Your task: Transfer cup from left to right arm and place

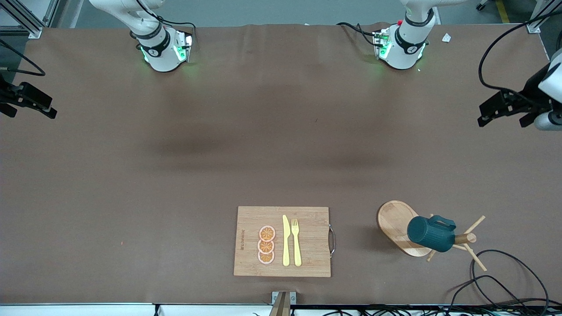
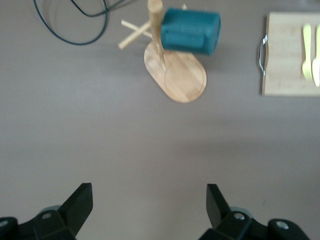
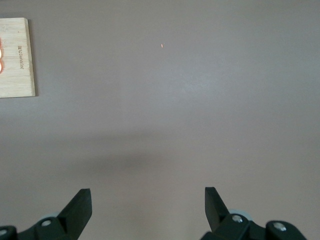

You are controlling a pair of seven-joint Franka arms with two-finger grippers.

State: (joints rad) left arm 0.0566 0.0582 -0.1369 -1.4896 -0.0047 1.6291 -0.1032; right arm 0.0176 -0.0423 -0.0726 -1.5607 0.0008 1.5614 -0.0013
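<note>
The cup (image 1: 428, 234), a dark teal ribbed mug, hangs sideways on a peg of a wooden mug tree (image 1: 465, 239) with an oval base (image 1: 393, 219), near the front camera toward the left arm's end of the table. In the left wrist view the cup (image 2: 190, 31) shows well ahead of my open, empty left gripper (image 2: 150, 200). That left gripper (image 1: 502, 114) hovers high over the table at its own end. My right gripper (image 1: 28, 109) hovers high over the table at the right arm's end. It is open and empty (image 3: 148, 200) above bare table.
A bamboo cutting board (image 1: 307, 219) with a metal handle lies beside the mug tree, toward the right arm's end. On it are a yellow knife (image 1: 286, 240), a yellow fork (image 1: 296, 241) and orange slices (image 1: 266, 245). Black cables (image 1: 496, 281) loop on the table by the mug tree.
</note>
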